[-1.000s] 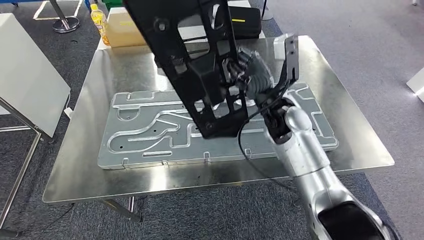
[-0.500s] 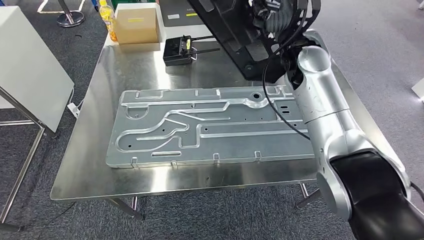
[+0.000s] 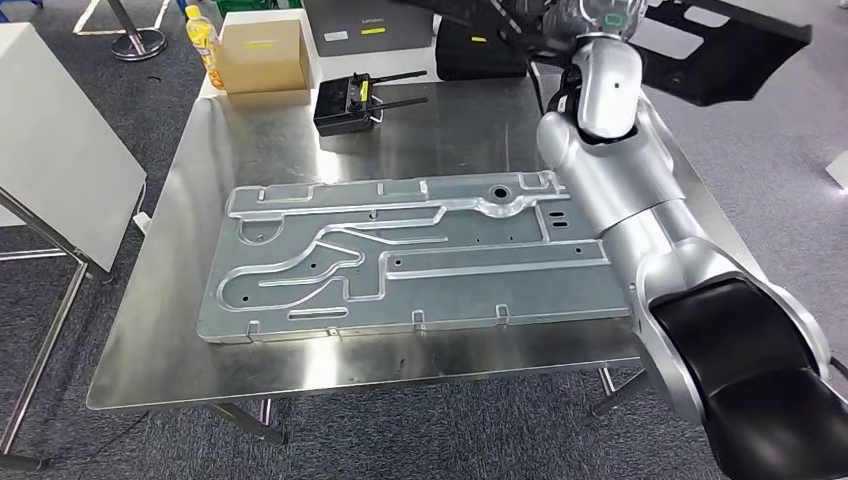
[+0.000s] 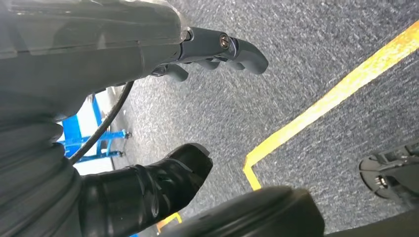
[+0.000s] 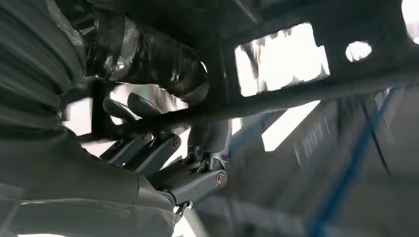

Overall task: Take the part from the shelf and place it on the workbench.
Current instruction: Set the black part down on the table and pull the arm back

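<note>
The black frame-like part (image 3: 722, 56) hangs in the air above the far right corner of the steel workbench (image 3: 160, 340), reaching out past the table's right edge. My right arm (image 3: 620, 170) rises up to it at the picture's top. In the right wrist view my right hand (image 5: 163, 143) grips a bar of the black part (image 5: 296, 94), fingers wrapped around it. A large stamped metal panel (image 3: 400, 260) lies flat on the middle of the workbench. My left hand (image 4: 99, 74) hangs over grey carpet, thumb and fingers apart, holding nothing.
At the table's far edge stand a cardboard box (image 3: 263, 50), a yellow bottle (image 3: 203, 40), a black remote controller (image 3: 345, 100), a black case (image 3: 480, 55) and a grey box (image 3: 360, 25). A white board (image 3: 60, 170) leans to the left. Bare steel shows around the panel.
My right arm has lifted the black part from low over the panel up and away to the far right. The head view has shifted slightly as well.
</note>
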Controlling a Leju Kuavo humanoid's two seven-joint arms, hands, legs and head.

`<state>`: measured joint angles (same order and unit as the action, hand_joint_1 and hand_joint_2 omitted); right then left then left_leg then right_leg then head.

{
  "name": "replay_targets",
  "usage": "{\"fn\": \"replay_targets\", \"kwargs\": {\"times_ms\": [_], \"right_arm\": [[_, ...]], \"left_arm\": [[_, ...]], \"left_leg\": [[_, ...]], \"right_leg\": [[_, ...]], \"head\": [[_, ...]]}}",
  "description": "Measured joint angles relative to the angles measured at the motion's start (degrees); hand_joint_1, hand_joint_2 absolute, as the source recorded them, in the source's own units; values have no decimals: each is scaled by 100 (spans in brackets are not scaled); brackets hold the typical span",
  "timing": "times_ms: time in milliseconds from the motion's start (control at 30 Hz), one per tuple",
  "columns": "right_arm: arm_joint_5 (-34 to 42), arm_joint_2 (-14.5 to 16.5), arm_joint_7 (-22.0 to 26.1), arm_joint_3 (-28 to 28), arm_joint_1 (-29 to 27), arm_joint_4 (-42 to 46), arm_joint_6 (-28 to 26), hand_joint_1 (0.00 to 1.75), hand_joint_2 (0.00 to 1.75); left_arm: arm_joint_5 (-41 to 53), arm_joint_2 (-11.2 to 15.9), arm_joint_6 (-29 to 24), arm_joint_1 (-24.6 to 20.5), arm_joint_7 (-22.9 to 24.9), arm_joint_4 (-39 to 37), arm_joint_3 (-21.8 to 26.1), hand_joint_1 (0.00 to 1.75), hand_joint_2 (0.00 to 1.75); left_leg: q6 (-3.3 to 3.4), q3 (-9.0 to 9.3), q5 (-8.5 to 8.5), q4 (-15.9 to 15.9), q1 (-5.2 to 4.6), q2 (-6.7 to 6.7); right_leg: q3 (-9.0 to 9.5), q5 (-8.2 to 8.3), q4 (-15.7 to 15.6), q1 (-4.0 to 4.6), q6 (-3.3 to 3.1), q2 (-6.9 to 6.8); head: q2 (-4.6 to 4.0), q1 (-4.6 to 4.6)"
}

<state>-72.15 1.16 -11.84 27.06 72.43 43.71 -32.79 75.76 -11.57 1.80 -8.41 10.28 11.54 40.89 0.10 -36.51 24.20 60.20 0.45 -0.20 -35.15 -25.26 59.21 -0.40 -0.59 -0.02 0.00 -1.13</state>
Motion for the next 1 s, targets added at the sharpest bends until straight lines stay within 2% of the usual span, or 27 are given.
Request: {"fn": "replay_targets", "kwargs": {"times_ms": [100,167,200,267,300,333,367,400,433,500,567,633,667,733,800,833,867,900,933,1000], "right_arm": [[-1040,28,-240,16,-255,-89,-358,175,175],[-1514,23,-528,66,-421,-131,-521,175,175],[-1651,6,-713,145,-491,-144,-579,175,175],[-1741,-64,-1063,418,-631,-162,-642,175,175],[-1748,-107,-1179,564,-711,-170,-653,175,175],[-1750,-144,-1255,682,-791,-179,-656,175,175],[-1750,-175,-1314,777,-861,-186,-656,175,175],[-1751,-195,-1363,851,-915,-190,-656,175,175],[-1752,-216,-1416,927,-958,-187,-657,175,175],[-1756,-256,-1509,1095,-1073,-137,-657,175,175],[-1759,-305,-1572,1227,-1312,13,-657,175,175],[-1760,-363,-1596,1312,-1606,232,-658,175,175],[-1760,-384,-1597,1349,-1724,336,-659,175,175],[-1760,-404,-1597,1416,-1900,506,-659,175,175],[-1762,-423,-1563,1456,-2101,659,-659,175,175],[-1762,-433,-1515,1459,-2235,745,-659,175,175],[-1762,-439,-1443,1447,-2386,837,-659,175,175],[-1762,-442,-1365,1427,-2535,928,-659,175,175],[-1762,-441,-1305,1400,-2662,1016,-660,175,175],[-1762,-442,-1240,1340,-2824,1155,-661,175,175]], "left_arm": [[16,-16,4,-7,3,0,-12,0,175],[26,-36,7,-9,4,0,-17,0,175],[30,-48,8,-12,5,0,-21,0,175],[34,-71,9,-14,5,0,-35,0,175],[36,-79,10,-13,5,0,-45,0,175],[40,-86,10,-10,5,0,-55,0,175],[44,-89,10,-9,5,0,-63,0,175],[48,-92,10,-8,4,0,-70,0,175],[53,-97,9,-9,3,0,-76,0,175],[62,-107,1,-16,-3,0,-85,0,175],[67,-118,-14,-19,-15,0,-90,0,175],[69,-129,-24,-12,-27,0,-92,0,175],[71,-132,-28,-9,-30,0,-93,0,175],[72,-136,-33,-8,-33,0,-93,0,175],[72,-137,-36,-6,-40,0,-93,0,175],[72,-137,-37,-2,-46,0,-92,0,175],[72,-137,-39,3,-51,0,-92,0,175],[72,-137,-41,8,-55,0,-92,0,175],[72,-137,-43,11,-56,0,-91,0,175],[72,-137,-46,6,-57,0,-92,0,175]], "left_leg": [[77,75,-9,-131,-9,-13],[147,103,-39,-187,12,-15],[178,115,-53,-215,23,-14],[209,119,-56,-223,22,-14],[213,119,-54,-220,22,-16],[212,119,-50,-215,22,-18],[207,119,-44,-207,23,-21],[197,120,-35,-197,23,-23],[181,121,-23,-185,23,-24],[135,114,0,-164,4,-26],[79,114,4,-166,-8,-28],[23,118,21,-162,3,-28],[-6,90,83,-94,7,-25],[-48,-125,383,394,18,-16],[-71,-468,711,1141,20,-14],[-71,-581,762,1373,20,-14],[-63,-594,701,1385,19,-13],[-42,-499,549,1180,16,-13],[-8,-310,344,794,9,-13],[62,47,93,68,-20,-10]], "right_leg": [[1,-8,-10,18,77,-2],[-50,-113,120,6,132,-3],[-149,-242,336,-3,159,-1],[-487,-566,1034,-19,201,1],[-657,-666,1357,-28,216,1],[-762,-671,1527,-37,226,0],[-768,-571,1486,-46,228,-1],[-662,-385,1229,-53,223,-1],[-485,-178,834,-56,212,-2],[-176,48,180,-27,174,2],[-87,52,0,12,128,8],[-75,76,-27,0,63,8],[-69,89,-45,-12,22,8],[-60,107,-70,-28,-44,9],[-58,102,-67,-11,-77,9],[-56,97,-62,0,-84,8],[-54,92,-56,11,-88,6],[-52,86,-50,22,-90,6],[-48,81,-44,30,-89,8],[-47,73,-36,44,-69,8]], "head": [[0,0],[0,2],[0,3],[0,3],[0,3],[0,3],[0,3],[0,3],[0,3],[0,2],[0,1],[0,1],[0,0],[0,-2],[0,-2],[0,-2],[0,-2],[0,-2],[0,-3],[0,-2]]}}
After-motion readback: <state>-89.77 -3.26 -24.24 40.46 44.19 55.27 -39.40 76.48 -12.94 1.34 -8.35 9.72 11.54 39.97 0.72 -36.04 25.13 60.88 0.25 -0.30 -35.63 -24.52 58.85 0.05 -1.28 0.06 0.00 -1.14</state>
